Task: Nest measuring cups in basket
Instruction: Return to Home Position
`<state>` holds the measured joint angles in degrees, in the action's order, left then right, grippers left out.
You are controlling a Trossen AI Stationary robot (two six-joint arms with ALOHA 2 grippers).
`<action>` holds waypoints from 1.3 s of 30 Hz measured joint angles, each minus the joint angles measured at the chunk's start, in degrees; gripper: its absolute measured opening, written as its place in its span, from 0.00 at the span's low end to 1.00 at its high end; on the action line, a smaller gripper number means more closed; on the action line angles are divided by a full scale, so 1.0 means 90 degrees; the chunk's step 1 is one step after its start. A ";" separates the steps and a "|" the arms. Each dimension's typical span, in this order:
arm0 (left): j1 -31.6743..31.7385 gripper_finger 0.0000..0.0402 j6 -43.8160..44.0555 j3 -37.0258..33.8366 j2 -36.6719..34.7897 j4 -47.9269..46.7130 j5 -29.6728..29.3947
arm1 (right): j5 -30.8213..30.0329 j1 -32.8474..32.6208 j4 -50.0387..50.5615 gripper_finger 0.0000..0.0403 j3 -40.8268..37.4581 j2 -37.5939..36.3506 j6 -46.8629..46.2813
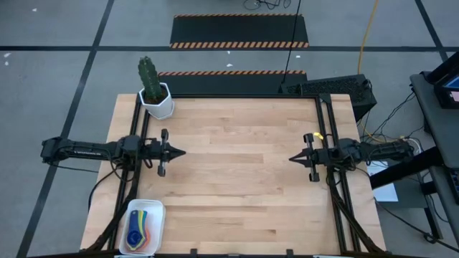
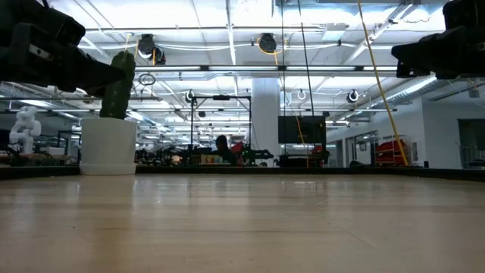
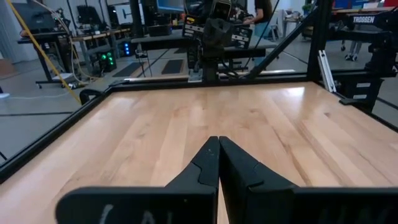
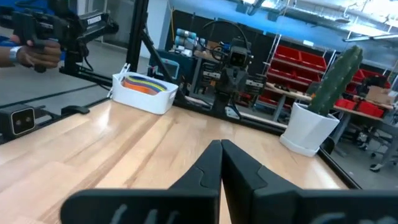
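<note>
The fingers point(image 3: 202, 171) of the left gripper point(image 1: 176, 151) and right gripper point(image 1: 294, 158) are pressed together near the side edges of the table point(image 1: 237, 179). The measuring cups point(image 1: 136, 231) are nested in the basket point(image 1: 159, 209) at a left corner, where it could be knocked off by the left arm.

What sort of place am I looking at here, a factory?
Probably a robotics lab in a large open hall: red storage bins on shelves, hazard-striped floor mats, and two robot arms, left gripper and right gripper shut, waiting over a wooden table.
</note>
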<state>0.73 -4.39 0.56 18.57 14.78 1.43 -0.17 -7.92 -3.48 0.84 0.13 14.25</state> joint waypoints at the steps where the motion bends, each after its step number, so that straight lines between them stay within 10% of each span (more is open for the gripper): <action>1: 0.0000 0.01 0.0002 0.0000 0.0000 0.0010 -0.0001 | 0.0074 0.0072 0.0001 0.00 0.0000 0.0000 0.0007; 39: 0.0012 0.01 -0.0197 0.0002 -0.0551 -0.0412 0.0083 | 0.0360 0.0929 0.0051 0.00 -0.0002 0.0003 -0.0339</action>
<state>0.84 -6.16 0.58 13.61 11.07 2.17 3.07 0.45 -3.03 0.82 0.16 11.20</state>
